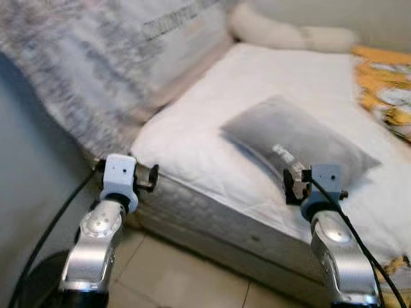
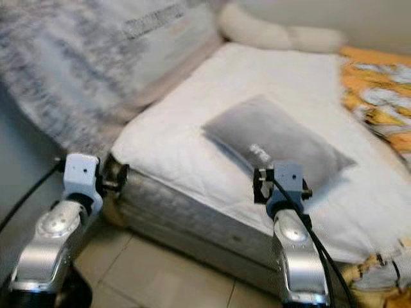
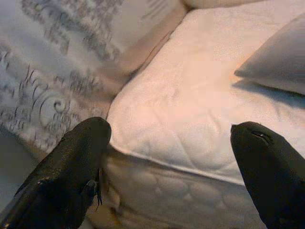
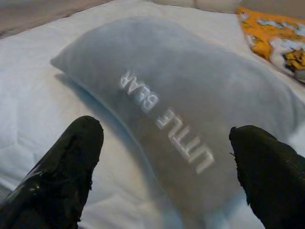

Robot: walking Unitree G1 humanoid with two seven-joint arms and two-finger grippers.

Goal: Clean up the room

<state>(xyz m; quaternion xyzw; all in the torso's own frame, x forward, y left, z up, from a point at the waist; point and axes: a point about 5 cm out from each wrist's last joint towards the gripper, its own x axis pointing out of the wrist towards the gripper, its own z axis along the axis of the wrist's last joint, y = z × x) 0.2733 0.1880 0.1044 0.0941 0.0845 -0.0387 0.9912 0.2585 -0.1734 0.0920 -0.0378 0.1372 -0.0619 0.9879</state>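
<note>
Bedroom corner, tiled floor (image 1: 192,269) underfoot, with the white mattress (image 1: 282,83) as landmark for everything else. Left of the mattress, upright along its left edge: a headboard in grey patterned fabric. Level with the mattress's near-left corner and just off it: left gripper (image 3: 169,157), fingers (image 3: 71,162) spread wide, nothing between them, aimed at the bare quilted corner. On the mattress near its middle, lying askew: grey pillow (image 1: 298,138) with white lettering, flat but out of place, well short of the head end. Just before the pillow's near edge, over the mattress's front side: right gripper (image 4: 167,167), fingers (image 4: 62,171) wide apart and empty, lined up on the lettered face without touching it. At the mattress's far end: a long cream bolster (image 1: 289,32) along the wall. On the mattress's right side: an orange printed cover (image 1: 385,90), bunched and spilling over the near-right corner. Judged from this: tidying barely begun; pillow likely first in hand, then cover to straighten.
</note>
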